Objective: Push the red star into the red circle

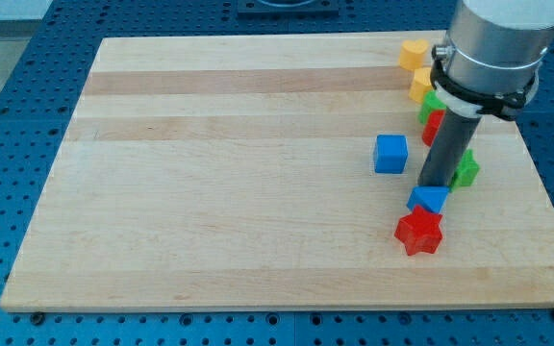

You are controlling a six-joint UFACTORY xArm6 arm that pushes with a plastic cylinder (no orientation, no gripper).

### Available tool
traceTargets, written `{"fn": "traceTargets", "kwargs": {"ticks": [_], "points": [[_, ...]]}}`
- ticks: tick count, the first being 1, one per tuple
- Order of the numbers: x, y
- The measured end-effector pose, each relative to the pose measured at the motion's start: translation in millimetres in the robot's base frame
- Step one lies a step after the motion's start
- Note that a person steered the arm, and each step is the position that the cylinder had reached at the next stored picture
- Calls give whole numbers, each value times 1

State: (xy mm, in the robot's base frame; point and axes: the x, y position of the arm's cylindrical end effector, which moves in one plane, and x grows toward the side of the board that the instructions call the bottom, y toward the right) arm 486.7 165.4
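Red star [419, 232] lies on the wooden board [239, 192] near the view's lower right, just below my tip [438, 185] and slightly toward the view's left of it. It does not touch the tip: a small blue block [430, 199], shape unclear, sits between them, its lower edge touching the star's top.

My tip stands at the upper edge of that blue block, touching it or very nearly; contact is hard to judge from this angle. The tool is a plain dark rod with no jaws, so it grasps nothing and only rests on the board surface.

A red block [434, 125] shows above the tip, half hidden behind the rod and the arm's grey housing [493, 48]; its shape cannot be made out, so I cannot say it is the circle.

A green block [466, 170] sits just to the view's right of the rod, partly covered by it. Another green block [432, 104] sits above the red one, touching it. Two yellow blocks lie farther up: one [421, 86] by the housing, one [413, 53] near the board's top edge.

A blue cube [390, 154] rests apart, to the view's left of the tip and a little above it.

The board lies on a blue perforated table [27, 144].
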Motion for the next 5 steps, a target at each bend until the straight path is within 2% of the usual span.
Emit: {"fn": "traceTargets", "kwargs": {"ticks": [2,3,4,5], "points": [[-5,24],[10,27],[24,65],[16,82]]}}
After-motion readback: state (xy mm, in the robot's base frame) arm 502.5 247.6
